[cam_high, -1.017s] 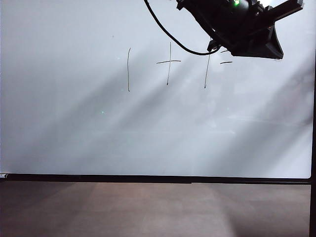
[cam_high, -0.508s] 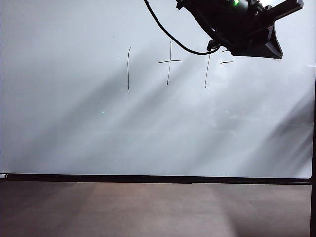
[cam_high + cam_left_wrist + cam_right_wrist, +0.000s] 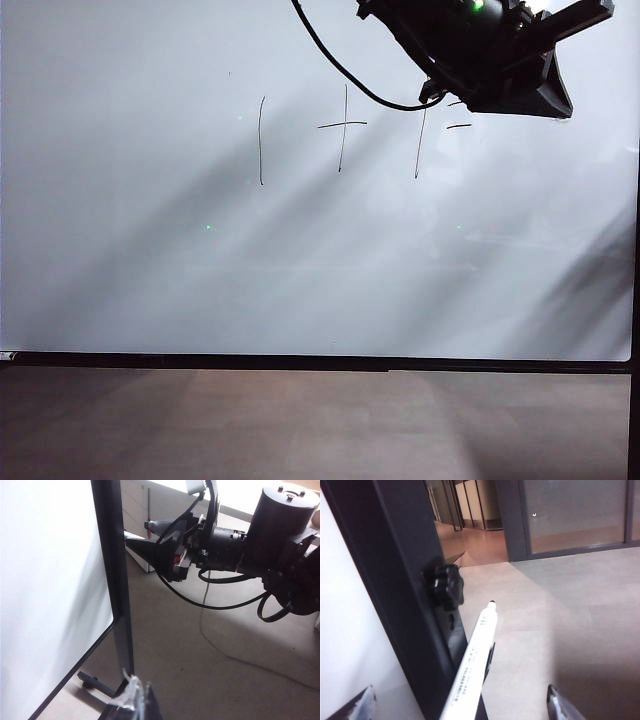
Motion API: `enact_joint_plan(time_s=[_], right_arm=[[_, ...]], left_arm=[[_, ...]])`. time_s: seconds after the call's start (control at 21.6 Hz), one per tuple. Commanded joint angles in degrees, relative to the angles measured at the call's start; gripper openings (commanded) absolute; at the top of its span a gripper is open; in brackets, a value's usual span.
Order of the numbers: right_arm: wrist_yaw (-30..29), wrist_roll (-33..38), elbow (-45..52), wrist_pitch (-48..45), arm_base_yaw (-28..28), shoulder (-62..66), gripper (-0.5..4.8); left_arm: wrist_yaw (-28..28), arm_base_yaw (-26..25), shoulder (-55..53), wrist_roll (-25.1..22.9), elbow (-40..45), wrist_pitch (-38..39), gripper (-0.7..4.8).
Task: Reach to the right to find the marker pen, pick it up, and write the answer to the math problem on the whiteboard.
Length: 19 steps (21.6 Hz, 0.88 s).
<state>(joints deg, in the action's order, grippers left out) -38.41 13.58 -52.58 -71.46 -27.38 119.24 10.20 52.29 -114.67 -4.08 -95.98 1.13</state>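
A grey-brown floor spreads out beyond the right gripper, with a dark shadow falling across it close by. Further off stands a dark-framed glass partition, and beside it an open doorway leads to warmer reddish flooring. Below the left gripper, the same dull floor carries a thin loose cable; a white table top stands at the top of the view.
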Motion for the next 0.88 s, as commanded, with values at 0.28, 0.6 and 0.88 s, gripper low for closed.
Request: enact_joint_plan(time_s=[0.28,0.6,0.88], right_arm=[[1.8,-5.9,-0.2,0.0,2.3,-0.2,4.08],[4.0,-6.5,-0.2,1.7,2.9,-0.2,3.01],[4.5,-6.6,-0.3,2.6,3.3,-0.2,2.59]], left_arm=[[0.1,0.1,0.2,0.0,-0.3,-0.4,-0.05],[0.1,0.1,0.2,0.0,-0.3,-0.4,-0.05],[0.1,0.1,0.2,0.0,-0.3,-0.4,-0.05]])
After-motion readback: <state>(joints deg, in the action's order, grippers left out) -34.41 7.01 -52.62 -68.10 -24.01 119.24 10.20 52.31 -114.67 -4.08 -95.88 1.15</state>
